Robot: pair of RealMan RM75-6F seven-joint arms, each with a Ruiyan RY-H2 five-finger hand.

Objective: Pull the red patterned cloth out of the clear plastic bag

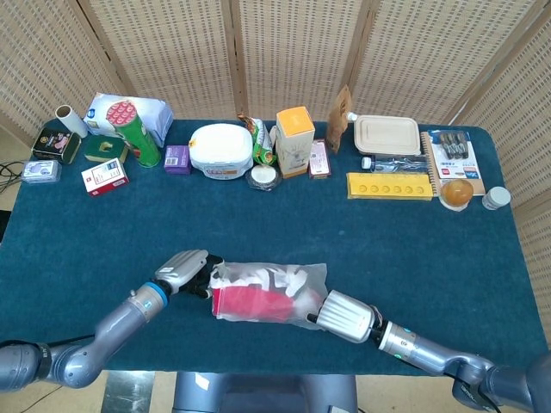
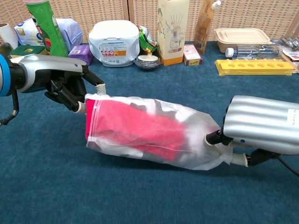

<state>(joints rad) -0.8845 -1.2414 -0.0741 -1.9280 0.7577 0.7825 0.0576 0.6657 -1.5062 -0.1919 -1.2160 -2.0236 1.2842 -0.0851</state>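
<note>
Blue worktop (image 1: pixel 430 249) lies bare around the clear plastic bag (image 2: pixel 196 135) near its front edge, clutter lining the back. Red patterned cloth (image 2: pixel 135 128) sits inside. Left hand (image 2: pixel 65 81) pinches the cloth's end at the bag's mouth; right hand (image 2: pixel 264 130) grips its closed end.

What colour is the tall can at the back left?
Green, red top; clearest in head view.

Bag lies between the two hands.
Cloth (image 2: pixel 135 130) in bag (image 2: pixel 187 140); left hand (image 2: pixel 60 81) at its nine o'clock, right hand (image 2: pixel 261 133) at three.
</note>
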